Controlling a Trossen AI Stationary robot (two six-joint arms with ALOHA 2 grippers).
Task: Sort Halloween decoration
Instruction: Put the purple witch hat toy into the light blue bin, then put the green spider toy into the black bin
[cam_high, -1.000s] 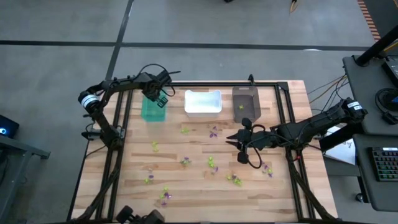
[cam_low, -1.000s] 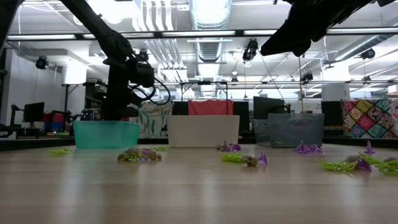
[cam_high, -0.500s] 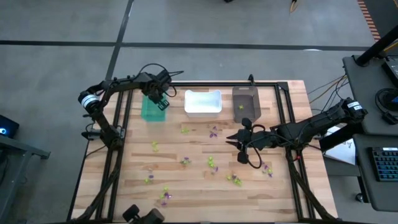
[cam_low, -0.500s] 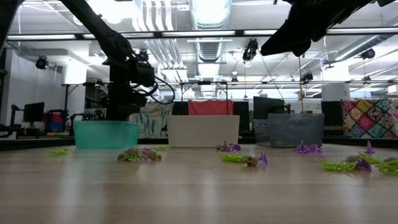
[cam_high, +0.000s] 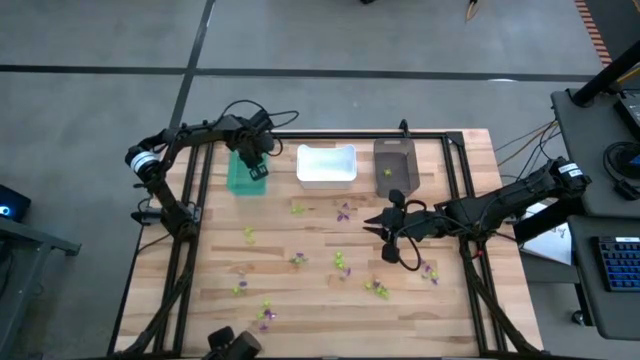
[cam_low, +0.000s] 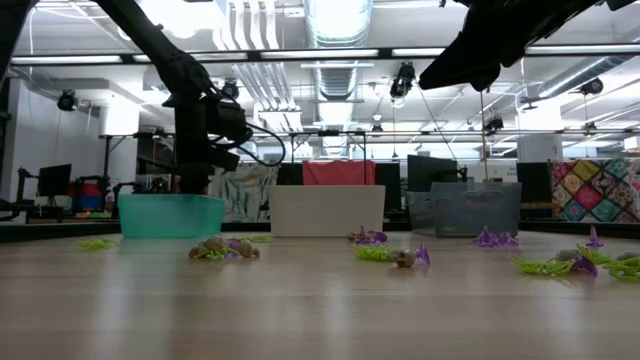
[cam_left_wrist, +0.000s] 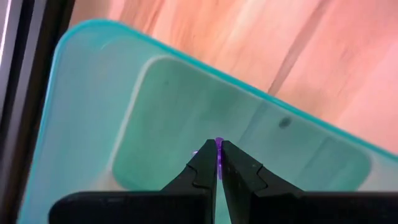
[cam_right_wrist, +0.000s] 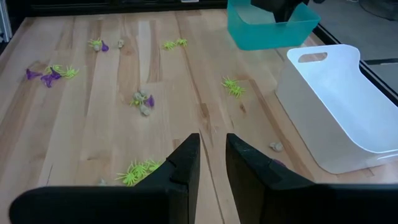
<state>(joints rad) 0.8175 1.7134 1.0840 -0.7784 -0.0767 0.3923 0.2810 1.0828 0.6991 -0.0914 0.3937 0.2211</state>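
A purple trinket (cam_left_wrist: 218, 158) sits pinched in the left hand (cam_high: 257, 166), hanging over the empty-looking teal bin (cam_left_wrist: 93, 106). Most trinkets (cam_high: 340, 262) remain scattered on the bench (cam_high: 320, 310) (sorting has barely begun). The right hand (cam_high: 372, 224) hovers mid-bench, slightly parted, empty.

The left tool (cam_left_wrist: 218, 163) hides most of a purple trinket (cam_left_wrist: 218, 155).

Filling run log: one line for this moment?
left pincer: shut on purple trinket, over teal bin | right pincer: empty, waiting mid-table | trinkets still scattered
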